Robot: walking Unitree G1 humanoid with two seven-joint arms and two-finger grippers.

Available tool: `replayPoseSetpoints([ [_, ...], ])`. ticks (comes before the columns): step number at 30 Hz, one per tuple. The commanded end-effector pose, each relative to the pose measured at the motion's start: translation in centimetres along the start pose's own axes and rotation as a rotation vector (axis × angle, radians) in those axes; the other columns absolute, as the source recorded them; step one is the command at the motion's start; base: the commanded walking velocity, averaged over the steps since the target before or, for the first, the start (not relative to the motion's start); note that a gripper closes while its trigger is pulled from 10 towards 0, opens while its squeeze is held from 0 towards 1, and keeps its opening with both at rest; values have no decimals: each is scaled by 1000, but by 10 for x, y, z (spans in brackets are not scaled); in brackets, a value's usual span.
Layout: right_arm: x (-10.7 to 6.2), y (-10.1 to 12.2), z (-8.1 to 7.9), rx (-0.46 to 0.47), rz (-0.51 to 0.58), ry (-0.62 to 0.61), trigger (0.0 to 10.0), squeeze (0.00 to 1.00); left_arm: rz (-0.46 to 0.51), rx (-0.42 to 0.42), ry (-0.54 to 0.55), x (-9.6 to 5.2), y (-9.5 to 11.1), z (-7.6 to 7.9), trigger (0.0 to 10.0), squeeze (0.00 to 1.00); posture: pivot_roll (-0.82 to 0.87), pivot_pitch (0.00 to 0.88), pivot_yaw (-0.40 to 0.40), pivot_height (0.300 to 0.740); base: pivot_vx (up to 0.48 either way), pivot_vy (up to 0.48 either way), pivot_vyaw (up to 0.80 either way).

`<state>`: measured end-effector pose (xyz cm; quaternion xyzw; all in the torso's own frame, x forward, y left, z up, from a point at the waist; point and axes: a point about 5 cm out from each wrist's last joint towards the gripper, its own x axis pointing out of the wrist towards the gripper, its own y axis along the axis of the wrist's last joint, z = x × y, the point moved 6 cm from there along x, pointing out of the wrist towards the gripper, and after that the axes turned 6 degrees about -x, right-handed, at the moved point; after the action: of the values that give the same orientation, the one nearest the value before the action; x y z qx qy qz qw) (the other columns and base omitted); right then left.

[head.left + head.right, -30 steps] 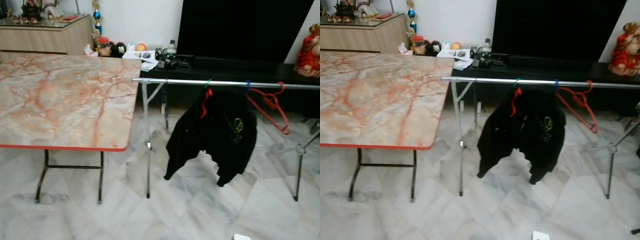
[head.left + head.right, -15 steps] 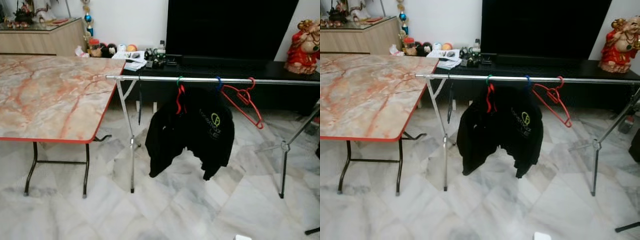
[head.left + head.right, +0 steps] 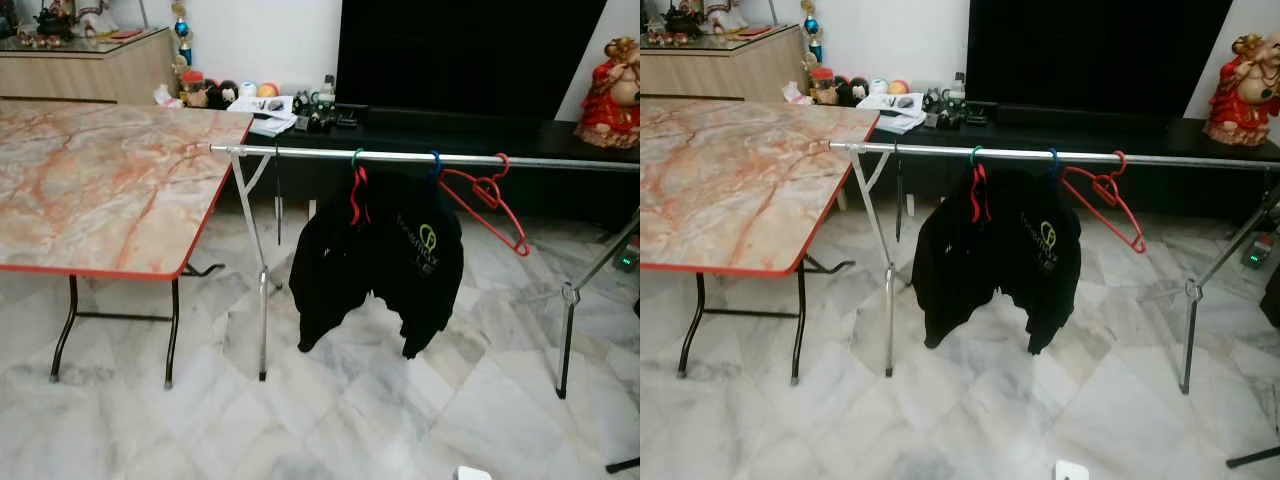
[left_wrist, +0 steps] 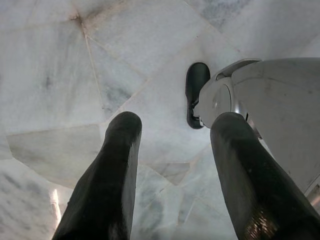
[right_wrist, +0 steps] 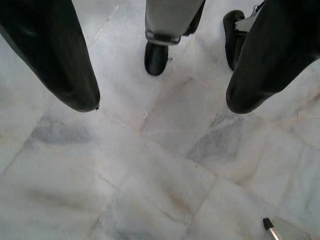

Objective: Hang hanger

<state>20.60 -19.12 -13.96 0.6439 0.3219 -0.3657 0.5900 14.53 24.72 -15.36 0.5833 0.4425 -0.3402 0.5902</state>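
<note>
A silver clothes rail (image 3: 400,157) stands across the room ahead of me. On it hangs a black jacket (image 3: 385,262) on a red hanger (image 3: 357,192). An empty red hanger (image 3: 487,203) hangs to the jacket's right, tilted. My left gripper (image 4: 175,135) hangs open over the marble floor, nothing between its fingers. My right gripper (image 5: 162,95) is also open and empty, pointing down at the floor beside my own feet (image 5: 156,57).
A marble-topped folding table (image 3: 100,185) with a red edge stands to the left of the rail. A black TV cabinet (image 3: 480,140) with clutter lies behind the rail, a red figurine (image 3: 608,95) at its right. The rail's right leg (image 3: 567,335) stands on the floor.
The view has shifted as I moved: over the second the rail and jacket slid left and came more central. Nothing on the rail has moved.
</note>
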Motion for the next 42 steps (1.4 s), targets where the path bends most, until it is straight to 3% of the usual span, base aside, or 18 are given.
replayPoseSetpoints([
  [1,-7,7,24,165,123,24,10000,0,255,-97,-99,0,76,45,10000,0,89,0,-67,740,401,0,0],
  [24,-7,9,27,158,121,18,10000,0,242,-114,-89,0,70,40,10000,0,92,0,-78,740,438,0,0],
  [42,-7,8,27,145,120,16,10000,0,239,-109,-85,0,69,41,10000,0,83,0,-72,740,0,0,0],
])
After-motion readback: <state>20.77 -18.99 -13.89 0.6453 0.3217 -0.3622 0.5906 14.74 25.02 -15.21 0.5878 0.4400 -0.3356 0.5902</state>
